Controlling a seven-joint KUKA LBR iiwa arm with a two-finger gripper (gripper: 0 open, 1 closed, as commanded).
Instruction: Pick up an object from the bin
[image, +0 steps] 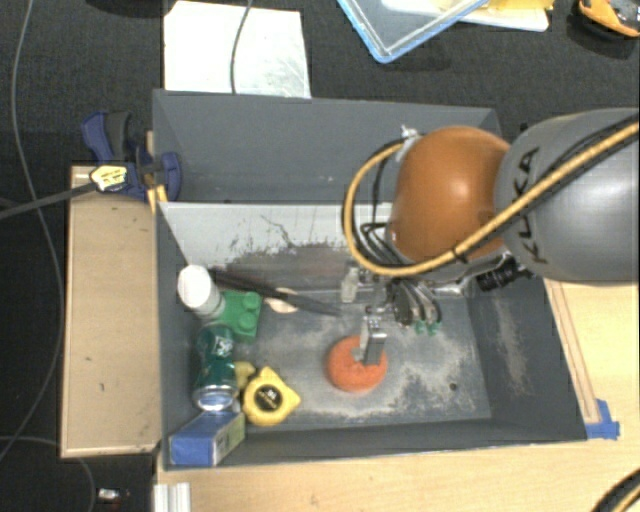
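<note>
Blue box (205, 438) sits in the bin's (300, 150) near left corner. We see the fingers (372, 350) low over an orange round thing (345, 376) mid-bin; apart or together, we cannot tell. Nothing looks lifted yet, so the pick is left.

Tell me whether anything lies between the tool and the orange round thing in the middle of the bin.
Nothing visible does. The tool hangs right over the orange round thing, overlapping its upper edge. The yellow tape measure and the green can lie to the view's left, apart from it.
</note>
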